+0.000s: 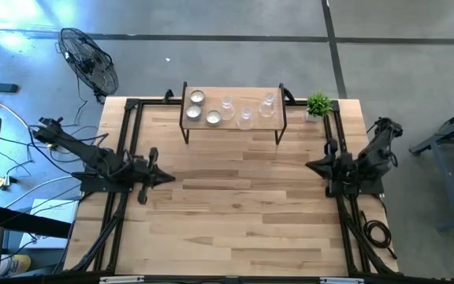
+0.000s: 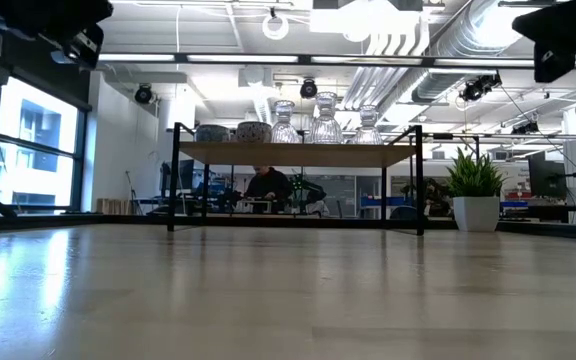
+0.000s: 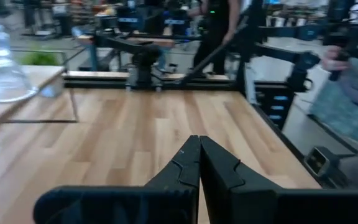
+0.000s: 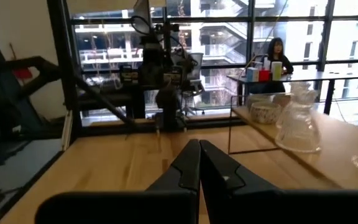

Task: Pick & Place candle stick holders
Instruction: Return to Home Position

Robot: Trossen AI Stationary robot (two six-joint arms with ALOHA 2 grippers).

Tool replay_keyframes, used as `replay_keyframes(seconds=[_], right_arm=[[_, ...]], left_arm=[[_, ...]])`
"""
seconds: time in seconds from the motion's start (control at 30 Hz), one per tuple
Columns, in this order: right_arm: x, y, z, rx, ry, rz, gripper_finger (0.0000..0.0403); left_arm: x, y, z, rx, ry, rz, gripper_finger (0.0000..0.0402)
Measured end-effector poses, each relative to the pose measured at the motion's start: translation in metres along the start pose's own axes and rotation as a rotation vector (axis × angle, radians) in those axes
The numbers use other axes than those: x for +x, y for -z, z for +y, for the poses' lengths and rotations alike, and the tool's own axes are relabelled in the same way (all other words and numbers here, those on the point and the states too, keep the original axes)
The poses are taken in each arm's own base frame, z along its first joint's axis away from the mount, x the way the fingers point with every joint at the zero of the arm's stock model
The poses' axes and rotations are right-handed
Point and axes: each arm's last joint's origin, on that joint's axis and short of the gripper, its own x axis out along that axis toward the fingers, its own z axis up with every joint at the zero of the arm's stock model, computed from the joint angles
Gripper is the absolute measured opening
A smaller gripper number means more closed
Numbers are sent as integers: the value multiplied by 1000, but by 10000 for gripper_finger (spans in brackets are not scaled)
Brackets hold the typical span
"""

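High view | smooth pale plank-wood desk [image 1: 235,213] | wood-topped, black-metal-framed shelf [image 1: 248,92] at the far edge | on it: three clear glass stemmed holders [image 1: 245,117] toward the right end, three short round tealight cups [image 1: 196,97] with white centres at the left end | left gripper [image 1: 169,178] over the desk's left side, jaws clenched, empty | right gripper [image 1: 309,166] at the right side, jaws clenched, empty

left arm [image 1: 93,155]: folded low at the left side, forearm pointing inward
left gripper [image 1: 162,178]: level, tip aimed at the centre, holding nothing
left fingers [image 3: 185,163]: pressed together, no gap between them
right arm [image 1: 366,160]: folded low at the right side, facing inward
right gripper [image 1: 312,166]: level, tip aimed at the centre, holding nothing
right fingers [image 4: 185,163]: pressed together, no gap
low view: both arms show only as dark shapes at the upper corners
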Motion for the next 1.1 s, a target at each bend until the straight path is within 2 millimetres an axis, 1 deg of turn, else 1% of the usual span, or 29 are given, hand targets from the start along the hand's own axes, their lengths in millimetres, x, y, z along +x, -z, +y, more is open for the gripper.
replay_keyframes(seconds=[0.17, 0.4, 0.6, 0.7, 0.77, 0.93, 1.1], right_arm=[[5, 20, 3, -23, -32, 6, 0], [13, 41, 1, -32, -59, -14, 0], [19, 41, -6, -53, -80, -24, 0], [22, 41, -12, -62, -46, -26, 0], [24, 42, -15, -70, -32, -25, 0], [27, 46, -22, -73, -16, 17, 0], [28, 48, -27, -67, 12, 34, 0]], left_arm=[[3, 19, 1, 0, 12, -5, 0], [4, 32, 2, 11, 12, -57, 0], [4, 54, 4, 13, 11, -87, 0], [3, 62, 6, 23, 10, -107, 0], [3, 63, 6, 27, 10, -128, 0], [3, 65, 6, 49, 8, -114, 0], [1, 61, 7, 93, 4, -152, 0]])
